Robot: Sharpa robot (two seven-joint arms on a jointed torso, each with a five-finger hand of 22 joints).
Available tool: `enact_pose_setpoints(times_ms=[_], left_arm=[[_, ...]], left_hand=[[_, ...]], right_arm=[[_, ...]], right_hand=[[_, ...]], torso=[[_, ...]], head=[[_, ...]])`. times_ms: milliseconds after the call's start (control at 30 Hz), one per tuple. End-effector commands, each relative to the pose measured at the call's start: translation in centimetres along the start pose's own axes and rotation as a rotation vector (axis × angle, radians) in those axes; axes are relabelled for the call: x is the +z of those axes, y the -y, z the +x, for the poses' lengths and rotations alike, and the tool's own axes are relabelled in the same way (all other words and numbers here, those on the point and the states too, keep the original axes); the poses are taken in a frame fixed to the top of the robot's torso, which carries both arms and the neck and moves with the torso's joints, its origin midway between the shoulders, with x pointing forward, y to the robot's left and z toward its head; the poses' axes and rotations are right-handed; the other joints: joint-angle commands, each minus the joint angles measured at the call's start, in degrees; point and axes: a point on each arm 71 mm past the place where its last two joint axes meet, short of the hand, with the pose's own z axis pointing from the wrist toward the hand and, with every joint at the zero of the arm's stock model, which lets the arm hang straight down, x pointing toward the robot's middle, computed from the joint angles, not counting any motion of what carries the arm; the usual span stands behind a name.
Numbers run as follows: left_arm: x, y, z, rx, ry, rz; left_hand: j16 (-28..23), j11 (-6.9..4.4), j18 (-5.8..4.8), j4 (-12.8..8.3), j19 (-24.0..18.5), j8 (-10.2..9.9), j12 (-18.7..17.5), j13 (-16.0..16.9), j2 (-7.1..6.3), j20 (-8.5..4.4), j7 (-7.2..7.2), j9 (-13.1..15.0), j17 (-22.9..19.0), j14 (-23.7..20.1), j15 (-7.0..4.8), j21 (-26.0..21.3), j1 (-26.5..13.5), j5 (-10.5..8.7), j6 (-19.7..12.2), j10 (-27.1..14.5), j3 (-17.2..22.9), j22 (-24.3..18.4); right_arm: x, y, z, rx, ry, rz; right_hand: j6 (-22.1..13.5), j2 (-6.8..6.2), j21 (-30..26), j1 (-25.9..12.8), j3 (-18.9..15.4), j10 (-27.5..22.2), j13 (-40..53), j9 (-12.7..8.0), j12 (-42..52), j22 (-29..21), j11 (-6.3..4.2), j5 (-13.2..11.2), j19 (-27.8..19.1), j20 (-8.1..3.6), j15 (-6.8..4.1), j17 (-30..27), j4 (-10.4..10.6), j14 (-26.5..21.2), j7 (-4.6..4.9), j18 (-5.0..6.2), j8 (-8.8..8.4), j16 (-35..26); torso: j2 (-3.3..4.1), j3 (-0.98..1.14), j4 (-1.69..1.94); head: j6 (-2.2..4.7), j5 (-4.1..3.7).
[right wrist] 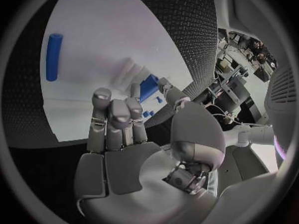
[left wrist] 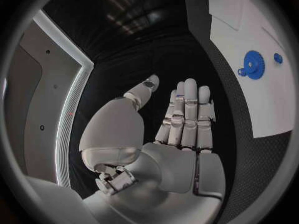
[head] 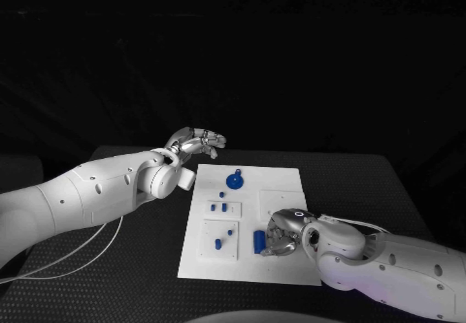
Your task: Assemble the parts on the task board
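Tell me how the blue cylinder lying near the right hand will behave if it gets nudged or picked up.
The blue cylinder lies on its side on the flat task board, so a sideways nudge would probably roll it. It looks rigid and small, likely light. Its smooth round surface may slip between the right hand fingers unless gripped across its width.

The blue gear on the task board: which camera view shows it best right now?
The left wrist view: the blue gear sits unobstructed on the white task board, its toothed rim clear. The head view shows the same gear smaller, as a round blue piece near the board's far end. In the right wrist view I cannot make it out.
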Motion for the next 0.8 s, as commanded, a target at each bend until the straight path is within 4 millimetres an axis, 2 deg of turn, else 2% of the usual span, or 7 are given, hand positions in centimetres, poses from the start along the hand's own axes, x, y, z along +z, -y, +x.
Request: enact_pose_setpoints(times_ms=[33,433,567,700,733,800], left_arm=[[0.0,0.12,0.17,-0.01,-0.014,0.007],[-0.01,0.11,0.16,-0.01,-0.015,0.006],[0.0,0.11,0.2,-0.01,-0.016,0.005],[0.0,0.1,0.17,-0.01,-0.016,0.004],[0.0,0.1,0.16,-0.01,-0.015,0.004],[-0.01,0.1,0.15,-0.01,-0.015,0.004]], left_hand=[[-0.21,0.29,0.92,0.35,0.49,0.27,-0.04,-0.07,0.14,-0.01,-0.12,-0.08,0.06,0.1,0.12,-0.26,-0.54,0.12,-0.3,-0.13,-0.1,0.07],[-0.23,0.29,0.92,0.42,0.5,0.29,-0.03,-0.07,0.16,-0.01,-0.12,-0.09,0.09,0.1,0.12,-0.28,-0.6,0.12,-0.31,-0.12,-0.12,0.1],[-0.23,0.28,0.92,0.43,0.5,0.3,-0.03,-0.07,0.16,-0.02,-0.12,-0.1,0.1,0.1,0.12,-0.29,-0.6,0.12,-0.31,-0.12,-0.12,0.11],[-0.24,0.28,0.92,0.43,0.5,0.3,-0.03,-0.07,0.16,-0.02,-0.12,-0.1,0.1,0.1,0.12,-0.3,-0.6,0.12,-0.31,-0.12,-0.12,0.11],[-0.24,0.28,0.92,0.44,0.5,0.3,-0.03,-0.07,0.16,-0.02,-0.12,-0.1,0.1,0.1,0.12,-0.3,-0.6,0.12,-0.31,-0.12,-0.12,0.11],[-0.24,0.28,0.92,0.44,0.49,0.3,-0.03,-0.07,0.15,-0.02,-0.12,-0.1,0.11,0.1,0.12,-0.3,-0.6,0.12,-0.31,-0.12,-0.12,0.11]], right_arm=[[0.12,-0.09,0.05,-0.045,0.03,0.008],[0.44,0.05,0.05,-0.097,0.069,0.026],[0.44,0.08,0.25,-0.092,0.042,0.022],[0.4,0.23,0.36,-0.077,0.028,0.018],[0.34,0.29,0.35,-0.07,0.029,0.015],[0.22,0.39,0.37,-0.052,0.025,0.013]], right_hand=[[0.57,0.39,-0.14,-0.65,0.03,0.82,0.42,0.12,0.59,0.04,0.02,0.17,0.25,-0.23,-0.58,0.06,0.62,-0.24,-0.07,1.12,0.41,-0.12],[0.95,1.88,-0.16,-0.21,1.0,1.44,0.91,0.16,0.9,0.02,-0.16,0.17,0.35,-0.5,-0.76,0.14,1.51,-0.24,-0.25,1.12,0.36,-0.08],[1.04,1.97,-0.16,-0.21,1.27,1.56,1.01,0.17,0.93,0.02,-0.17,0.16,0.37,-0.52,-0.77,0.14,1.8,-0.24,-0.27,1.12,0.33,-0.07],[1.03,1.52,-0.18,-0.07,1.37,1.5,0.93,0.16,0.81,0.03,-0.17,0.16,0.34,-0.53,-0.78,0.14,1.75,-0.25,-0.27,1.12,0.29,-0.08],[0.92,0.34,-0.19,-0.05,1.24,1.24,0.66,0.13,0.5,0.04,-0.14,0.11,0.28,-0.52,-0.77,0.14,1.57,-0.27,-0.24,1.12,0.21,-0.1],[0.83,-0.68,-0.24,-0.07,1.48,0.99,0.43,0.1,0.13,0.02,-0.1,0.16,0.25,-0.48,-0.73,0.09,1.87,-0.29,-0.17,1.12,0.08,-0.18]], torso=[[-0.02,-0.02,-0.04],[-0.02,0.02,-0.1],[-0.05,0.03,-0.11],[-0.04,0.04,-0.12],[-0.04,0.04,-0.12],[-0.04,0.04,-0.14]], head=[[-0.15,0.1],[-0.31,0.25],[-0.24,0.31],[-0.23,0.33],[-0.21,0.3],[-0.19,0.3]])
